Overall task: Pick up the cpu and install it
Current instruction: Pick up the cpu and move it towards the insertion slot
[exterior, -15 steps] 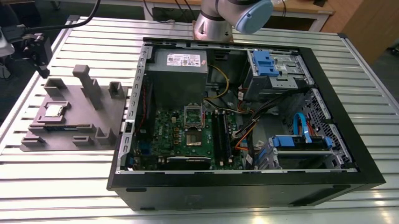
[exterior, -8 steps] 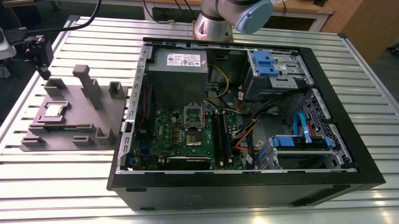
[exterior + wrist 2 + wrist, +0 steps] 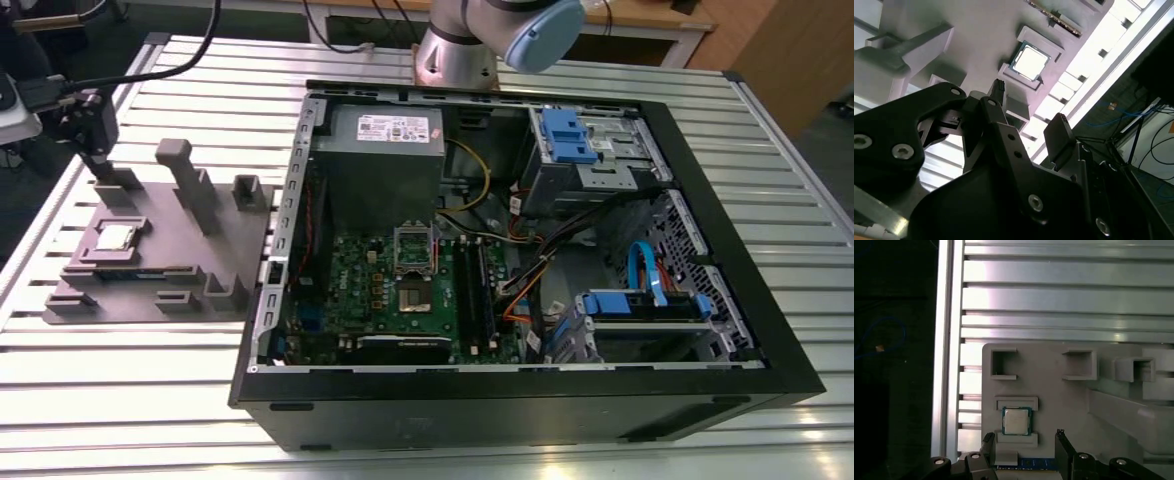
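The cpu [image 3: 118,237] is a small silver square chip lying flat in a recess of the grey plastic fixture [image 3: 200,255], at the exterior view's left. In both wrist views the cpu [image 3: 1030,61] [image 3: 1016,420] sits in its pocket with nothing touching it. My gripper [image 3: 96,155] hangs above the far side of the fixture, apart from the chip. It [image 3: 1024,440] is open, with two black fingers [image 3: 1061,437] spread wider than the chip and nothing between them. The gripper [image 3: 1029,112] is some way above the cpu.
An open computer case [image 3: 747,385] lies on the slatted metal table [image 3: 120,400] to the exterior view's right of the fixture. Its green motherboard [image 3: 360,270] carries a silver-framed socket [image 3: 415,293]. Tall posts [image 3: 178,165] rise from the fixture. Cables and blue drive bays fill the case's right half.
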Robot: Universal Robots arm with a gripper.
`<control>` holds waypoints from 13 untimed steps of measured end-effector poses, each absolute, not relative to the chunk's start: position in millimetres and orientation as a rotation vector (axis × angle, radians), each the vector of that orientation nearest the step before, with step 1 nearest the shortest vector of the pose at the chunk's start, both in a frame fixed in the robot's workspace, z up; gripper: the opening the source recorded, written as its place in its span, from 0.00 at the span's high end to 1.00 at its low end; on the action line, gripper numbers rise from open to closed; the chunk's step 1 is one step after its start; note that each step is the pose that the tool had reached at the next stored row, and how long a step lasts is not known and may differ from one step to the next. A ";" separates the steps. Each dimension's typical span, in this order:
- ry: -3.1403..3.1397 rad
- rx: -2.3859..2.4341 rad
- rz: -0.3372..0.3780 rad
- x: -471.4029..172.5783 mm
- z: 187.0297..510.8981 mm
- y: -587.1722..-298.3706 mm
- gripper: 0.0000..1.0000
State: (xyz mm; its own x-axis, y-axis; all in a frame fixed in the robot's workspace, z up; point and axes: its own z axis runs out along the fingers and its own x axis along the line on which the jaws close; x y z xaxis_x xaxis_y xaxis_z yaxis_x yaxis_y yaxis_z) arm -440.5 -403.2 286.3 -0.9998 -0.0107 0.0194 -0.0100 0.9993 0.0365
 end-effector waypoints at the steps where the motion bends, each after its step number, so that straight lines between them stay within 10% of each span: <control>1: -3.121 0.016 -0.057 -440.5 284.5 -403.4 0.41; 13: -3.120 0.047 -0.056 -440.7 262.7 -404.8 0.41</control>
State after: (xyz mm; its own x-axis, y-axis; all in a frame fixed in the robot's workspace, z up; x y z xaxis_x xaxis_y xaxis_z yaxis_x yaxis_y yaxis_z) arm -440.7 -404.8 262.7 -0.9993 -0.0303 0.0203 -0.0295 0.9989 0.0365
